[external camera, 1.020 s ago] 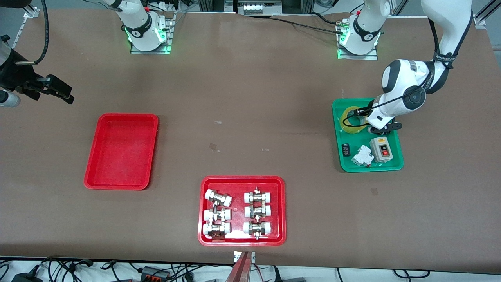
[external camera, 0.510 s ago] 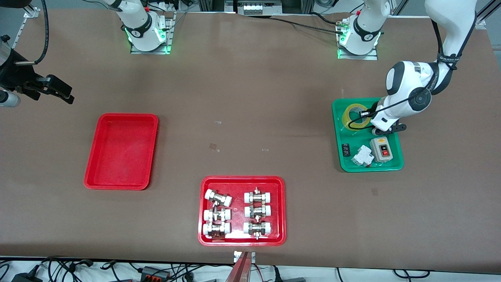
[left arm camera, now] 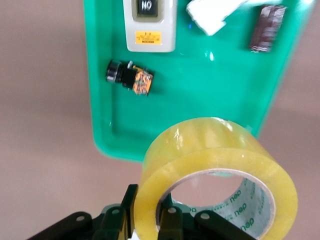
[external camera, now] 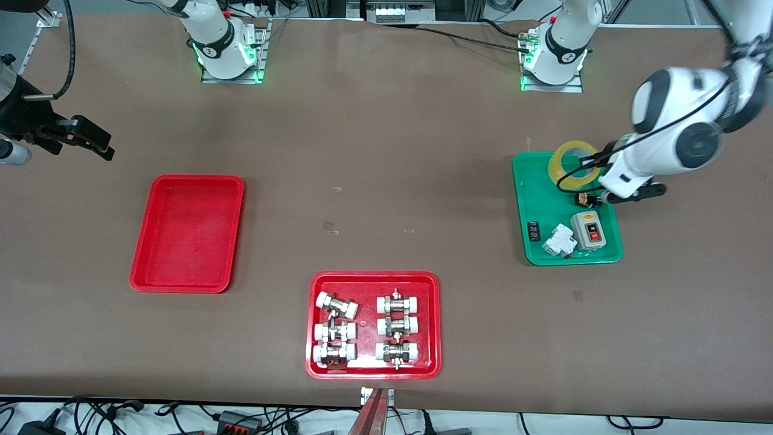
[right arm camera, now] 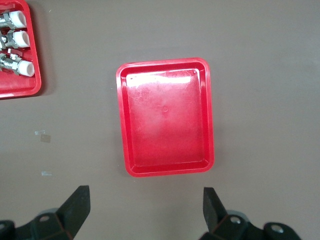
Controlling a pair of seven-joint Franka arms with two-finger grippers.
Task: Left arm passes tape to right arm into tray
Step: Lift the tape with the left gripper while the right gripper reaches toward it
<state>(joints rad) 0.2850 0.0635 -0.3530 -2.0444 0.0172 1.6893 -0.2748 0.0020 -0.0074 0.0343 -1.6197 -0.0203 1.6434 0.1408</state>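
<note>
The tape [external camera: 572, 157], a yellow translucent roll, is held up over the green tray [external camera: 520, 205]. My left gripper [external camera: 593, 167] is shut on the roll's wall; in the left wrist view one finger is inside the core and one outside the tape [left arm camera: 210, 150], with the gripper [left arm camera: 147, 212] at its lower edge. The plain red tray [external camera: 140, 266] lies empty toward the right arm's end, also in the right wrist view [right arm camera: 121, 125]. My right gripper [external camera: 90, 140] is open and empty, waiting above the table beside that tray; it also shows in its wrist view [right arm camera: 145, 205].
The green tray [left arm camera: 200, 100] holds a grey switch box [external camera: 589, 231], a white breaker [external camera: 558, 240], a small black part [external camera: 533, 231] and a black-and-orange part [external camera: 584, 200]. A red tray with white-capped fittings [external camera: 373, 374] lies nearest the front camera.
My left gripper has lifted the tape up off the green tray and drawn toward the left arm's end of the table. The right arm has not moved.
</note>
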